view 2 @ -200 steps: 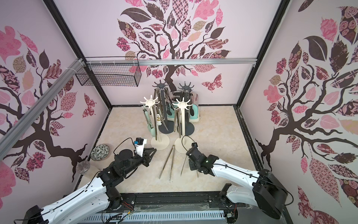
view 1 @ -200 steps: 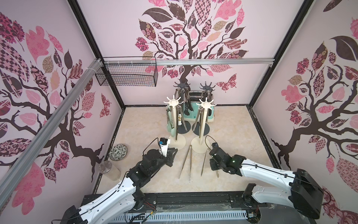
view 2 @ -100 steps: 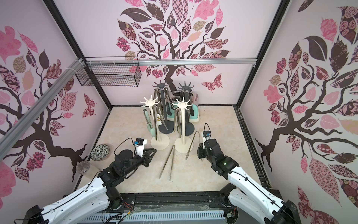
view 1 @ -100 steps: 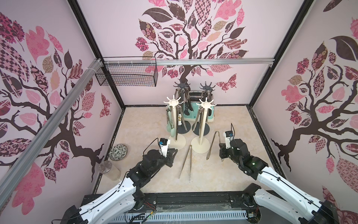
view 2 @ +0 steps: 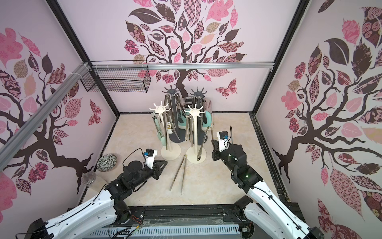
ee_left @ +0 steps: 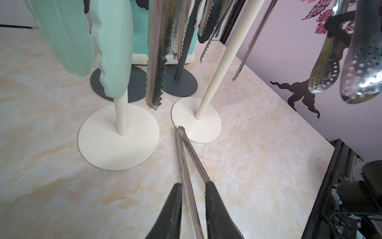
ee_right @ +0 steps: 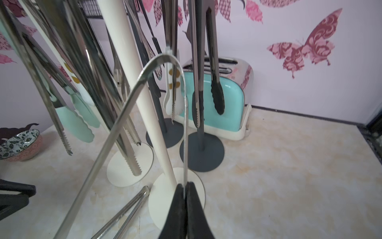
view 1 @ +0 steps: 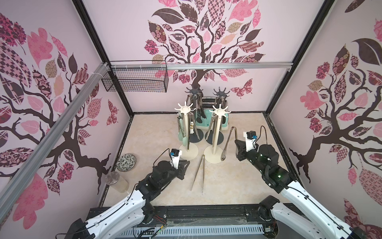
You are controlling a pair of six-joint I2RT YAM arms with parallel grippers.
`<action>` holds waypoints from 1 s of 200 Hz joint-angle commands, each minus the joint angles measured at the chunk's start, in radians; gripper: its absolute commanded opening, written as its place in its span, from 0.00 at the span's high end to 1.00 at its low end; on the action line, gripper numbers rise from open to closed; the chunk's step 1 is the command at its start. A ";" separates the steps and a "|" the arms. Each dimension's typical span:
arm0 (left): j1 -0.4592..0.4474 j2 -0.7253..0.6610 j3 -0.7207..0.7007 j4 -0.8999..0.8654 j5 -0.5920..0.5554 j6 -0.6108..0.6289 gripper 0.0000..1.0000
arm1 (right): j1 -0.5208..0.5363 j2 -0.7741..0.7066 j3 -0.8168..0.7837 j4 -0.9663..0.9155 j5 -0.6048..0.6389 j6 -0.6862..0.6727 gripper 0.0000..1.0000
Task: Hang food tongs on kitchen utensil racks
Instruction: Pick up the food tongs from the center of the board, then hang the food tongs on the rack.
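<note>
**Perforated tongs (view 1: 228, 142) being held up by the right claw (ee_right: 184, 187)**

The right claw is clamping one steel arm, with the bend uppermost and the spoon ends hanging, just beside the nearer cream rack (view 1: 217, 132). The left claw (ee_left: 193, 185) is hovering with its fingers apart over the plain tongs (view 1: 197, 173), which are lying on the counter (view 1: 148, 144) with their apex at that rack's base.

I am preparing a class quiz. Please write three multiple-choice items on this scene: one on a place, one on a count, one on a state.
1. Relative to the utensil racks, the toaster stands: A. in front B. behind C. on top
2. Cream utensil racks: A. two B. one C. four
3. The right gripper is: A. open B. shut, empty C. shut on perforated tongs
B: it sits farther back than their bases. A: two cream, two dark grey. C: it pinches one steel arm.
</note>
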 commanded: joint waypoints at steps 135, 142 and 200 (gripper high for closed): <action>-0.004 0.024 -0.011 0.085 0.071 0.004 0.77 | -0.005 0.124 0.189 0.265 -0.116 -0.204 1.00; -0.003 0.024 -0.011 0.084 0.072 0.005 0.77 | -0.005 0.136 0.195 0.267 -0.118 -0.206 1.00; -0.003 0.011 -0.017 0.083 0.073 0.006 0.77 | -0.007 0.196 0.222 0.274 -0.120 -0.214 1.00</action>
